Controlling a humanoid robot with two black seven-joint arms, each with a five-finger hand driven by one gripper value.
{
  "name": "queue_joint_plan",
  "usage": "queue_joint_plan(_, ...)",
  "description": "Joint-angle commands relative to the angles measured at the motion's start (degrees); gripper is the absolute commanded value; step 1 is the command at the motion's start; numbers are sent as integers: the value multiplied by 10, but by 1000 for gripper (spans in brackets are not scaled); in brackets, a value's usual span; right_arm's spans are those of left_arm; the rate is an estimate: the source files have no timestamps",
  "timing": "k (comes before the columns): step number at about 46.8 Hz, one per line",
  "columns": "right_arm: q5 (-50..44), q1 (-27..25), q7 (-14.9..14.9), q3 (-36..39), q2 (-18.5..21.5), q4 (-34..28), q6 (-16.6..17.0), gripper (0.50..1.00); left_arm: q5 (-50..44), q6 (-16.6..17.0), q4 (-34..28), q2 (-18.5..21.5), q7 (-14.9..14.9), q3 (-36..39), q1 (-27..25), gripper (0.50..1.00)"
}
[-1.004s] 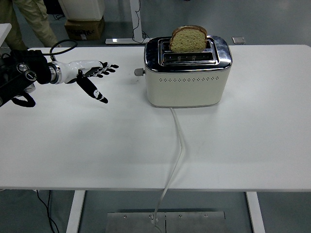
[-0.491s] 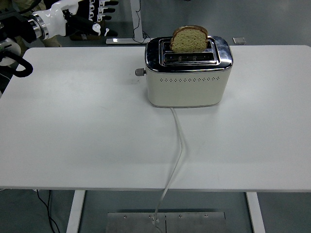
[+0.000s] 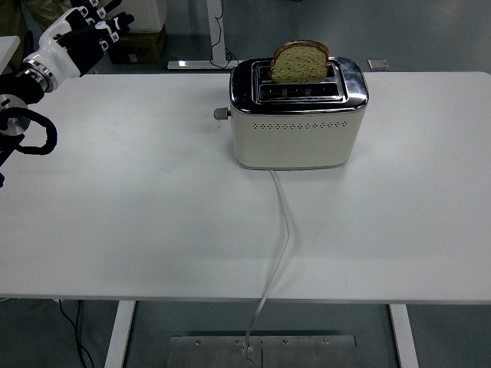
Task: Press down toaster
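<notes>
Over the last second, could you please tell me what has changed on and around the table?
The left hand pulled back from over the table's left side, where it reached toward the toaster, up to the far left corner. It took hold of nothing; its fingers are spread. The toaster, its side lever, the bread slice standing up out of the slot and the cord stayed put.

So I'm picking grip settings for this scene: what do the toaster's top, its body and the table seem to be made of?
Toaster top: looks like polished metal, chrome-like, since it mirrors its surroundings. Toaster body: cream, smooth, satin; painted metal or plastic, I can't tell which. Table: white, matte, flat top, probably laminate, as it shows little glare.
</notes>
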Motion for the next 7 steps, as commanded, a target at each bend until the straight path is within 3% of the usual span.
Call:
queue_joint_plan(1, 0, 0, 0, 0, 0, 0, 0, 998, -18, 2, 1, 0, 0, -9, 22, 1000)
queue_joint_plan(7, 0, 0, 1, 0, 0, 0, 0, 1000, -22, 18, 2, 0, 0, -21, 46, 1000)
